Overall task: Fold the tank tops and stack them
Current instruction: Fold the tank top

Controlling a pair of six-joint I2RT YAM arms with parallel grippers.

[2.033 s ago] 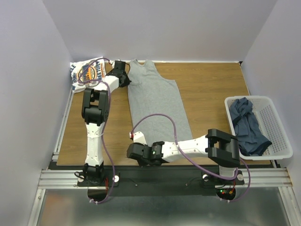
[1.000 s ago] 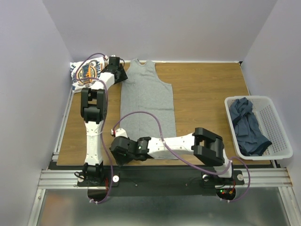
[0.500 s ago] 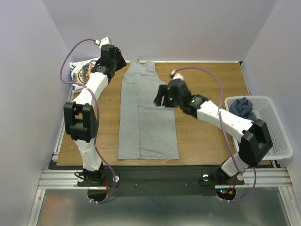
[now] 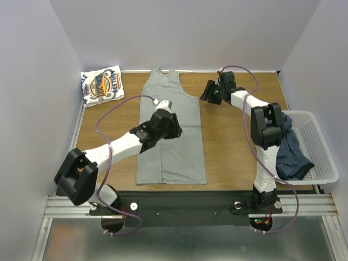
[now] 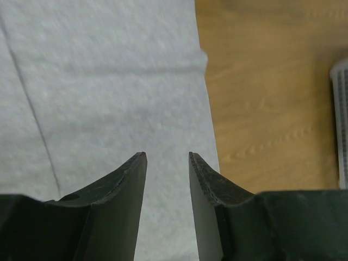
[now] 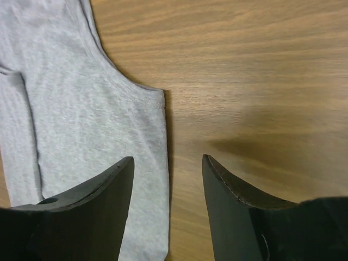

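Lying flat and lengthwise on the bench [image 4: 234, 141], the grey tank top [image 4: 182, 155] has its straps toward the far wall and its hem toward the arm bases. A lengthwise crease line runs down its left portion.

Left claw [image 4: 175, 126]: positioned over the middle of the grey tank top, toward its right side. In the left wrist view the left claw [image 5: 166, 155] shows a narrow gap between its two fingers, nothing gripped. Grey tank top [image 5: 109, 81] fills the space beneath and ahead of the tips; its right edge runs just to the right of them, with bare bench [image 5: 261, 98] beyond. Contact with the cloth cannot be determined.

Right claw [image 4: 209, 93]: positioned at the right side of the garment, near the armhole. In the right wrist view the right claw [image 6: 167, 159] stands well parted, holding nothing. The side edge of the grey tank top [image 6: 65, 109] passes between the two tips, cloth under the left finger, bare bench [image 6: 244, 81] under the right.

A white printed tank top [image 4: 101, 85] lies folded at the far left corner, well apart from both claws. A slate-blue tank top [image 4: 291, 155] lies crumpled in the basket [image 4: 326, 163] at the right edge.
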